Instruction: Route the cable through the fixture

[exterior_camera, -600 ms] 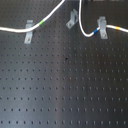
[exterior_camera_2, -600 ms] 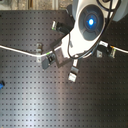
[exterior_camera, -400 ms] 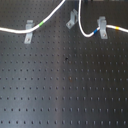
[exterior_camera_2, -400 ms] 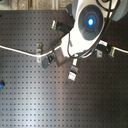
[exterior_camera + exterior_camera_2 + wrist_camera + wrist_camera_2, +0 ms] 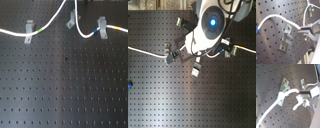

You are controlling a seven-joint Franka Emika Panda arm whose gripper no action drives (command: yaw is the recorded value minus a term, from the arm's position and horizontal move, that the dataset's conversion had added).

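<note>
The white cable (image 5: 50, 22) runs from the first exterior view's left through the left clip (image 5: 29, 32), where a green band shows. It rises out of the top edge, comes back down past the middle clip (image 5: 72, 20), and passes with a blue band through the right clip (image 5: 101, 27), then a yellow band. My gripper (image 5: 302, 29) is shut on the cable (image 5: 278, 17) just beside the middle clip (image 5: 286, 36). The second wrist view shows the same grip (image 5: 301, 94), with the cable (image 5: 273, 106) passing beside the clip (image 5: 283, 91). The gripper is above the first exterior view's frame.
The black perforated board (image 5: 65, 85) fills the scene. In the second exterior view the arm's white body (image 5: 210, 22) with a blue light hides the gripper and the middle of the cable; the clips (image 5: 172, 52) stand around it.
The arm has shifted slightly towards the second exterior view's left. The cable loop has shifted slightly left and the grip is the same.
</note>
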